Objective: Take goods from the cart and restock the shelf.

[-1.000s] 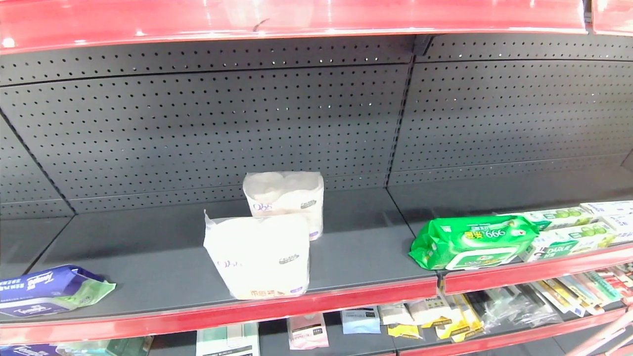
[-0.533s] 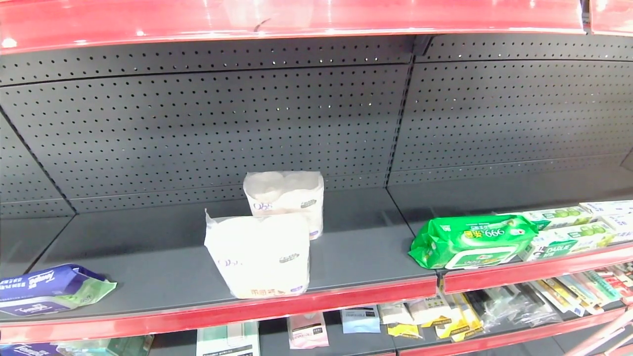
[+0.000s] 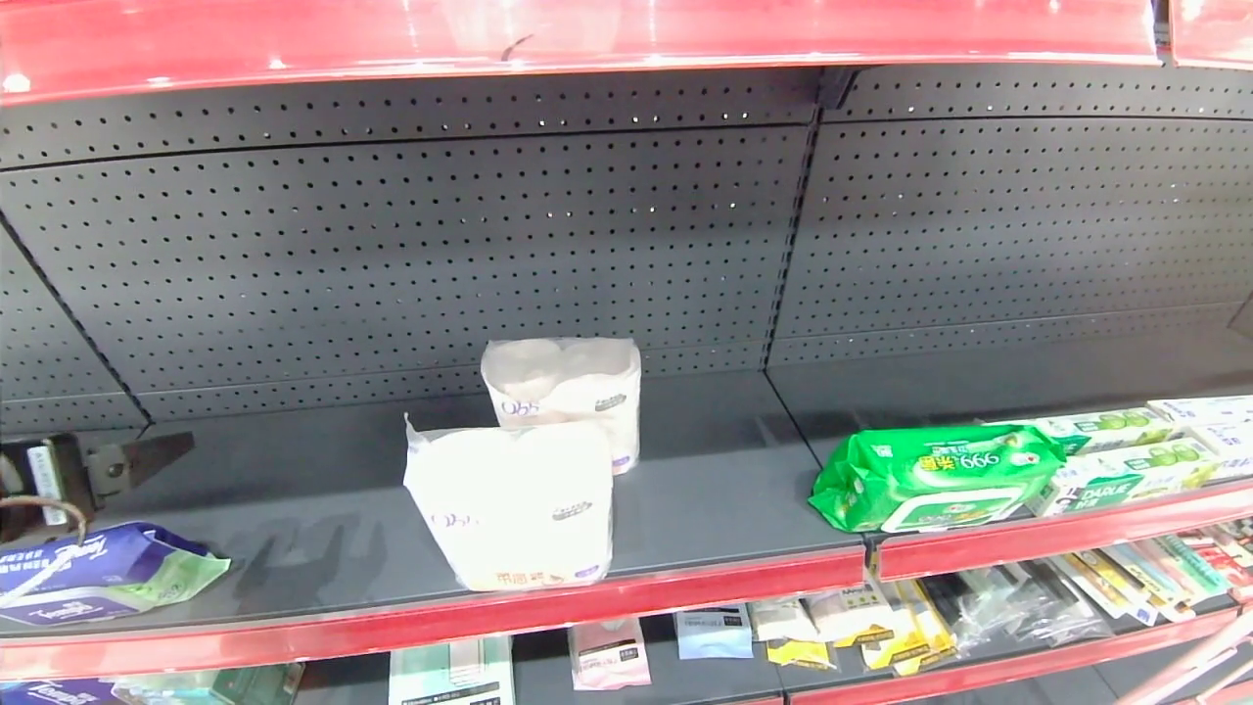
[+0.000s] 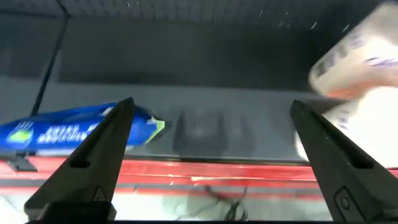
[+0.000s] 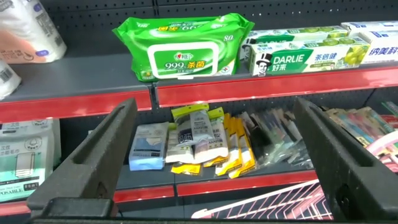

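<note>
Left gripper (image 3: 137, 455) at the left edge of the head frame, over the shelf (image 3: 323, 548), jaws spread wide, nothing held. Blue pack (image 3: 98, 578) lies flat in the lower left corner of that frame, just below the gripper, at the red front lip. Its long axis runs along the lip, one end slightly turned. In the left wrist view it sits beside one finger, not between the two. Left arm is clearly nearer to it.

Right gripper (image 5: 214, 102) is also wide open and empty, facing the lower tier. Pink cart (image 5: 273, 202) wire sits at the bottom of its frame, but the next pick likely falls to the left arm.

Room: bare shelf between the blue pack and white packs (image 3: 509, 509); green pack (image 3: 935, 475) at right.
</note>
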